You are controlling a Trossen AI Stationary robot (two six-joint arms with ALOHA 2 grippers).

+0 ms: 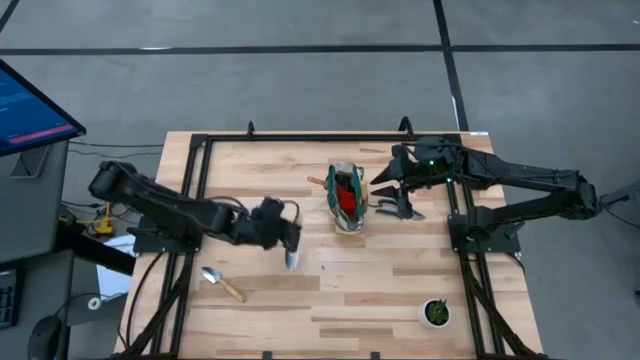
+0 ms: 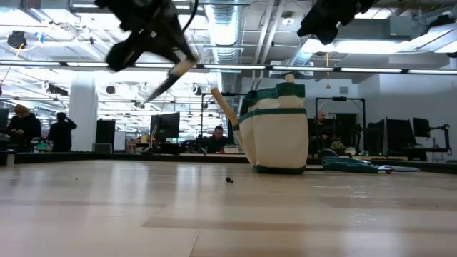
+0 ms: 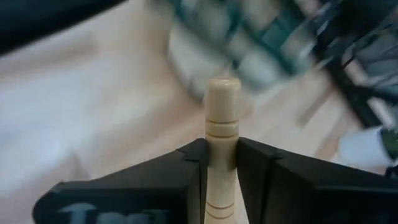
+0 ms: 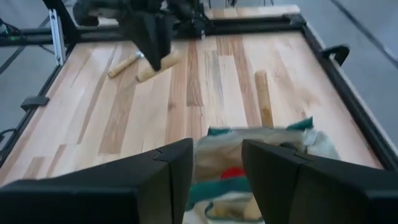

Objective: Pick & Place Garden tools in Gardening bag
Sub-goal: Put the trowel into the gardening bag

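The left tool [image 1: 290,238] hangs above the middle of the wooden surface [image 1: 400,290], left of the bag, and it is clenched on a wooden-handled trowel [image 3: 221,124]. In the left wrist view the two dark fingers [image 3: 186,171] press the pale handle from both sides, with the grooved handle end standing out beyond them. In the low view the held trowel [image 2: 171,75] is clear of the surface and tilted, its handle end toward the bag.

The gardening bag [image 1: 347,198] stands upright a little right of centre, toward the far side of the surface (beige cloth with dark green trim). From above, a red item [image 1: 347,198] shows inside it, and a wooden handle [image 1: 317,182] sticks out over its left rim; the low view shows that handle [image 2: 223,107] leaning out at a slant.

The right tool [image 1: 385,190] is just right of the bag and raised off the surface. In the right wrist view its fingers [image 4: 171,171] stand apart with nothing between them, and the bag's open mouth [image 4: 261,146] lies beyond the gap, red showing inside.

Dark-handled shears [image 1: 398,209] lie on the surface just right of the bag, under the right tool. Another trowel [image 1: 222,282] lies flat near the left front of the surface, well apart from the bag. A small white pot with a green plant [image 1: 436,313] sits near the right front corner.
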